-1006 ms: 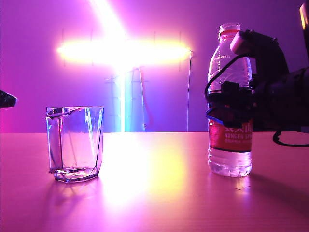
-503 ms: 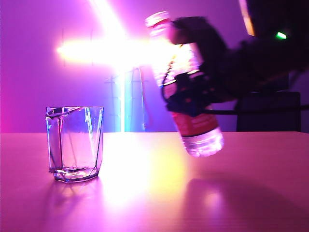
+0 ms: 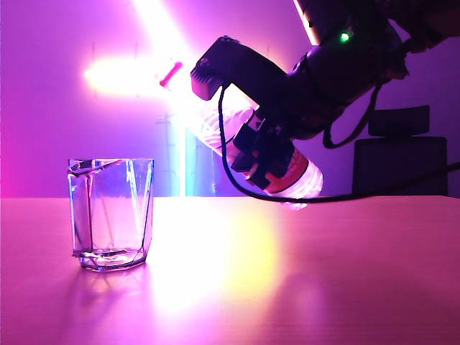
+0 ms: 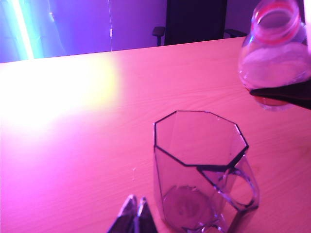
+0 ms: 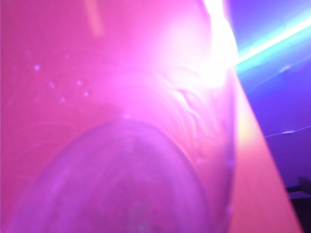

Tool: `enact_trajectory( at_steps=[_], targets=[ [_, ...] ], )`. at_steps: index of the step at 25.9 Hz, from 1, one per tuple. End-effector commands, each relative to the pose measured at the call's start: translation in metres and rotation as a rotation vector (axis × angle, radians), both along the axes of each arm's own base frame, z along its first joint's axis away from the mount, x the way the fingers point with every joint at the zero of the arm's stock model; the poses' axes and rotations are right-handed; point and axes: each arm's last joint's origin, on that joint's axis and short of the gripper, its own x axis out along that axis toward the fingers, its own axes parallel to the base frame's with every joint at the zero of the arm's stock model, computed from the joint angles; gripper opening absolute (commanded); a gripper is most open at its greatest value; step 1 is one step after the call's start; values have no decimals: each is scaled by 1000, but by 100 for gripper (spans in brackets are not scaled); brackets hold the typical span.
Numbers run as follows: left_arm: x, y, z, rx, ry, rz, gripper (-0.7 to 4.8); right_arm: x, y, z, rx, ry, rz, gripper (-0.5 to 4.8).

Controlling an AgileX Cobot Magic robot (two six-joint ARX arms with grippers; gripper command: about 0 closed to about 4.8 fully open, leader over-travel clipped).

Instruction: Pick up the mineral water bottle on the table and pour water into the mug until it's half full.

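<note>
Right gripper [image 3: 269, 154]: clamped on mineral water bottle [image 3: 215, 122], lifted off table [image 3: 323, 273], tilted neck-left, right of mug [image 3: 111, 213]. Left gripper [image 4: 135, 217]: near mug, fingertips pressed together, holding nothing.

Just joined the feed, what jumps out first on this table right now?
The right gripper holds the mineral water bottle tilted in the air, its open mouth pointing up-left toward the glare of the wall lights. Below and left, the mug stands upright on the table, with the left gripper shut beside it.
</note>
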Motion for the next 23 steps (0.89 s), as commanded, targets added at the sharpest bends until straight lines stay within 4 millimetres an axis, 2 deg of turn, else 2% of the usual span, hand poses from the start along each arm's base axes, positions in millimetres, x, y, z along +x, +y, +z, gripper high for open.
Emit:
enact_trajectory(
  at_steps=[1,8,15,23],
  targets=[
    [0,0,2,-7,-8,-4,-2,5,8,15,-2,-97,-4,199],
    [0,0,2,-7,-9,-4,-2,9,25,17,-108,-162,24,201],
    [0,0,2,-7,-8,-5,-2,14,43,7,-341,-258,59,201],
    [0,0,2,-7,-8,-5,-2,16,42,11,-444,-334,24,201]
  ],
)
